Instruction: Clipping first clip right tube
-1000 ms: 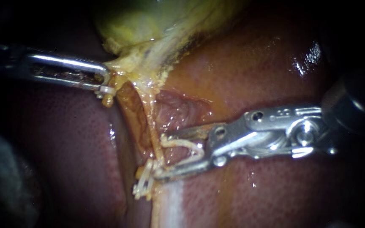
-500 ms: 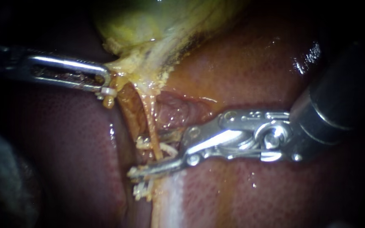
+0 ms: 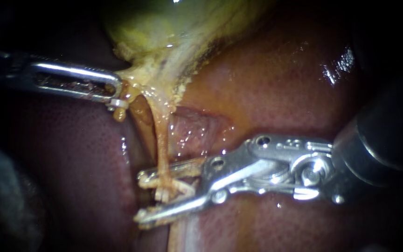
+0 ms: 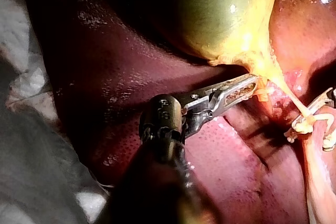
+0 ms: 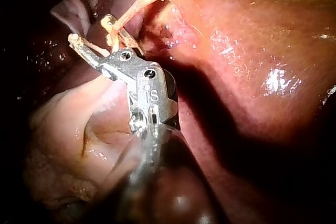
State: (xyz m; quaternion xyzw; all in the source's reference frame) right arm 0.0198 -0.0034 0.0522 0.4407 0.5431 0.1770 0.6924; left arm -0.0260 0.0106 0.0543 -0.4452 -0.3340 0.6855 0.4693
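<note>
Right instrument [image 3: 140,197]: nearest the camera and the item farthest from the gallbladder [image 3: 164,23]. Its shaft comes in from the right over the liver [image 3: 267,84].
Right claw: standing wide. Its two halves carry an open white clip [image 3: 179,185] seated against both. Nothing is pinched yet.
Tube [image 3: 163,140]: a thin yellow strand running from the gallbladder's neck toward the camera, drawn straight. Its end farthest from the gallbladder passes between the halves of the right claw, inside the clip.
Clip seating: the pale material around the tube inside the claw reads as a tangle. It may be more than one clip, and I cannot separate them.
Left instrument [image 3: 116,94]: at the gallbladder's neck, on the side away from the right instrument.
Left claw: closed on the gallbladder at the fringe of its neck, holding it out sideways. I judge this pull is what puts the tube under tension.
Handling, tube: judged soft, slight and wet. It is likely to slip along metal and to tear if dragged or twisted, so it should not be gripped bare.
Where to take hold: only through the clip, square across the strand, on the clean stretch well clear of the gallbladder's fatty fringe.
Handling, clip: light and stiff. Once squeezed it is unlikely to be undone.
Risk: closure with the tube only partly within the clip, or liver caught under the lower half.
</note>
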